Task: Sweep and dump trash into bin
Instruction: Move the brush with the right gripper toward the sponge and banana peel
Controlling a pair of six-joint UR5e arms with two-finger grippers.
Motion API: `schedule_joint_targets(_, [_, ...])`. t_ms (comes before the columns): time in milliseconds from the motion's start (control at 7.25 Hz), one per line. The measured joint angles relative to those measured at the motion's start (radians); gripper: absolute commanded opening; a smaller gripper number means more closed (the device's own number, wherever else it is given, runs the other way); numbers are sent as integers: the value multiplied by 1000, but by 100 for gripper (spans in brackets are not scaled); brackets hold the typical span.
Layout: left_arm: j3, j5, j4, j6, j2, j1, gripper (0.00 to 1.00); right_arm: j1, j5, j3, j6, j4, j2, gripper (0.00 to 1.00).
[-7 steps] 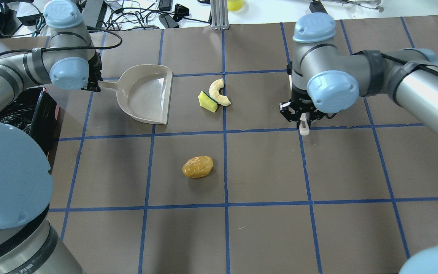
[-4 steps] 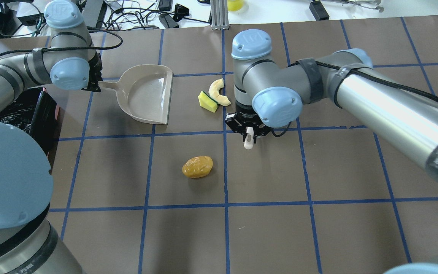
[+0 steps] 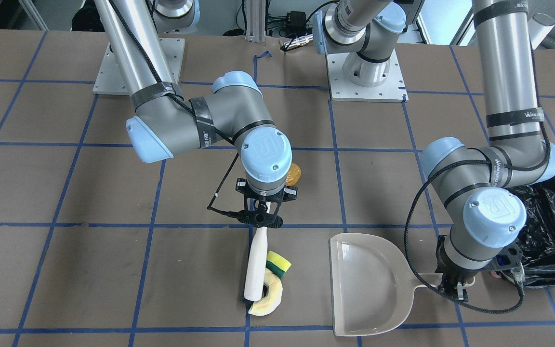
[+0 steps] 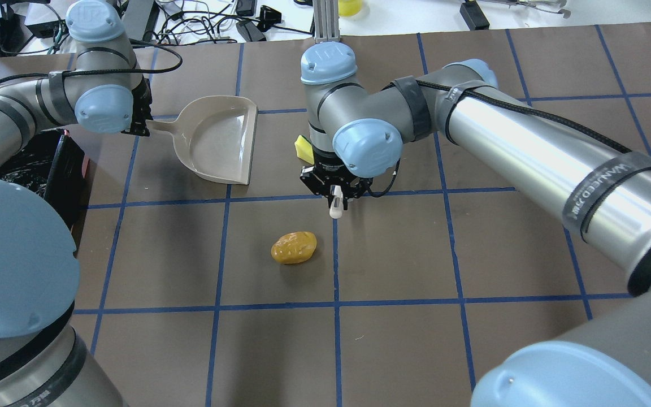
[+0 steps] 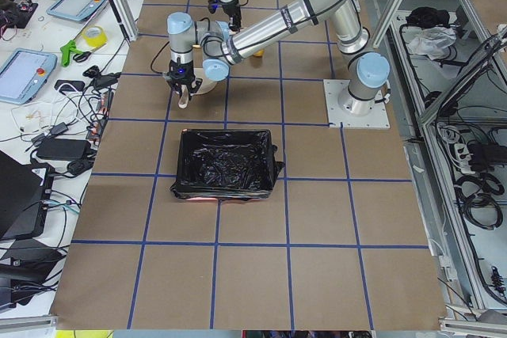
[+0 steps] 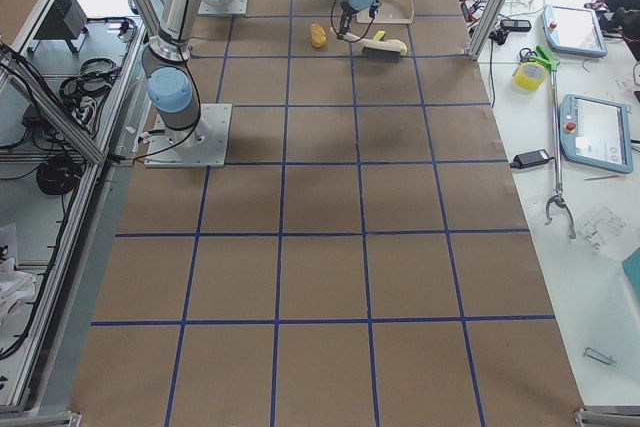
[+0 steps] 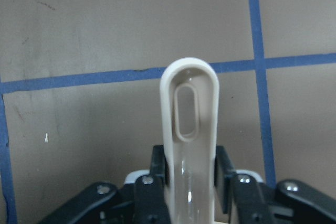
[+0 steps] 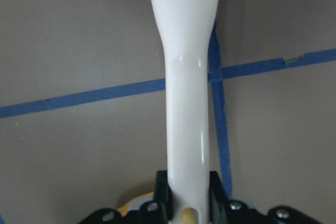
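**Colour Reference: Table Items**

The table [image 4: 404, 254] is brown with a blue tape grid. The right gripper [image 4: 335, 195] is black; the brush handle [image 3: 257, 260] in it is white. Beside that handle's far end: sponge piece [image 3: 280, 263], yellow over green; slice [image 3: 273, 294], pale cream. The lump [image 4: 294, 247] near the claw is glossy golden-brown. The dustpan [image 3: 369, 284] is beige; the bin [image 5: 226, 165] liner is glossy black.
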Motion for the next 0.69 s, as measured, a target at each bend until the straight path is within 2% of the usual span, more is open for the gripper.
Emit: schedule_joint_targets(690, [0,0,1,4,0,0,0,122,68,-186,100,-11,123,0])
